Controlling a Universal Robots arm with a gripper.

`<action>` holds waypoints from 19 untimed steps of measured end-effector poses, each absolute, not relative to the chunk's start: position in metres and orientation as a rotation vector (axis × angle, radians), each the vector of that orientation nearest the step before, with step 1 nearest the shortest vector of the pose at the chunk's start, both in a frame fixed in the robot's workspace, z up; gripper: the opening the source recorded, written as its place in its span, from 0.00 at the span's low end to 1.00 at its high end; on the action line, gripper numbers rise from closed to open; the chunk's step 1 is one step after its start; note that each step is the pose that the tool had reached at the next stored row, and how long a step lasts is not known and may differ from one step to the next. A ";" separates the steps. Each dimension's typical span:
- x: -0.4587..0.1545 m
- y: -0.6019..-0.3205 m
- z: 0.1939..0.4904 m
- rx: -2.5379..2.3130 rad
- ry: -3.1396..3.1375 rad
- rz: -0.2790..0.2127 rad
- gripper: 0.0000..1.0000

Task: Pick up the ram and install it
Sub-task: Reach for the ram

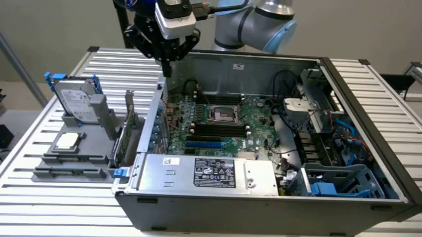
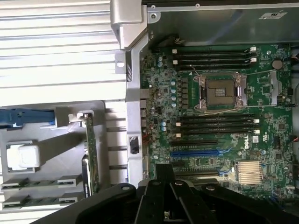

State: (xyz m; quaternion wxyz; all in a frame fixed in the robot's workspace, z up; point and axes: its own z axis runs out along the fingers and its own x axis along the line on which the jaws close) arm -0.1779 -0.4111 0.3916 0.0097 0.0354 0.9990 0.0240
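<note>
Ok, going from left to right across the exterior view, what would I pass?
hard drive in its blue bracket → upright green expansion card → gripper, up over the case's edge → empty processor socket on the motherboard → blue drive cage

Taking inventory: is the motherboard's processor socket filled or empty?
Empty: the processor socket shows a dark bare centre; the silver processor sits outside on the gray stand.

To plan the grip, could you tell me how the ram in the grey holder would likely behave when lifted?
The ram is a thin, narrow board: probably light and stiff. It seems to stand on edge in the grey holder, so likely tips once freed.
</note>
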 end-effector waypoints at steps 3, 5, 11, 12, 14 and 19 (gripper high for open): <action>-0.191 -0.414 0.391 0.110 3.120 0.075 0.11; -0.199 -0.416 0.391 0.111 3.121 0.075 0.11; -0.223 -0.421 0.390 0.111 3.126 0.075 0.11; -0.227 -0.422 0.390 0.111 3.127 0.075 0.11; -0.235 -0.423 0.389 0.111 3.129 0.075 0.11; -0.252 -0.427 0.388 0.112 3.138 0.074 0.11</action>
